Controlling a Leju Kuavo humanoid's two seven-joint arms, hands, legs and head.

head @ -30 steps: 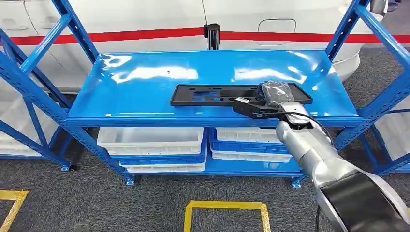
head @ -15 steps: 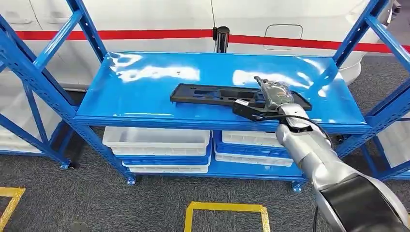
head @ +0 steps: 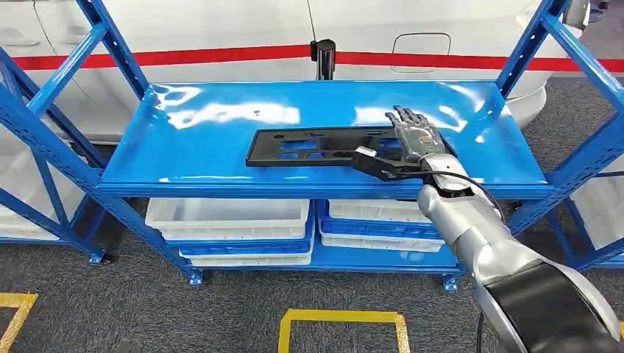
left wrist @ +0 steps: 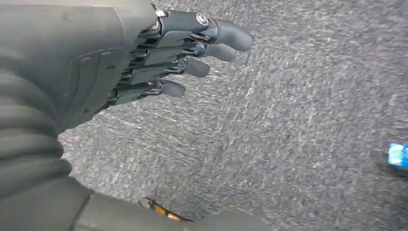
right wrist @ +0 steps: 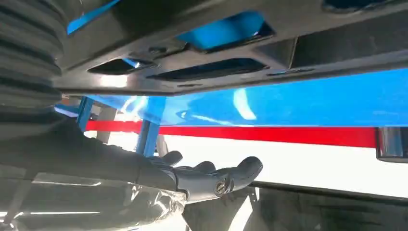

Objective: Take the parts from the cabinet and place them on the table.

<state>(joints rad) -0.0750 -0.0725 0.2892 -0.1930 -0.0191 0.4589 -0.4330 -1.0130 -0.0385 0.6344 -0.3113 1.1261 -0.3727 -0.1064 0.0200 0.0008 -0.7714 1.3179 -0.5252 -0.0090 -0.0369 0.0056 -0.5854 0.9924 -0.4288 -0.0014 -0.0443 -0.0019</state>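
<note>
A long flat black plastic panel with rectangular cut-outs (head: 324, 145) lies on the glossy blue metal shelf of the rack (head: 221, 140), towards its front edge and right of centre. The right hand (head: 412, 143) reaches over the panel's right end with its fingers (head: 406, 118) stretched out straight and spread, not closed round the part; its wrist camera is at the panel's near edge. Whether the palm touches the panel cannot be told. The left hand (left wrist: 159, 53) hangs above grey carpet (left wrist: 298, 120), its fingers loosely extended and holding nothing. White plastic bins (head: 228, 213) sit on the lower shelf. Behind the rack runs a white surface with a red stripe (head: 206, 55). No writing or label can be read anywhere.
</note>
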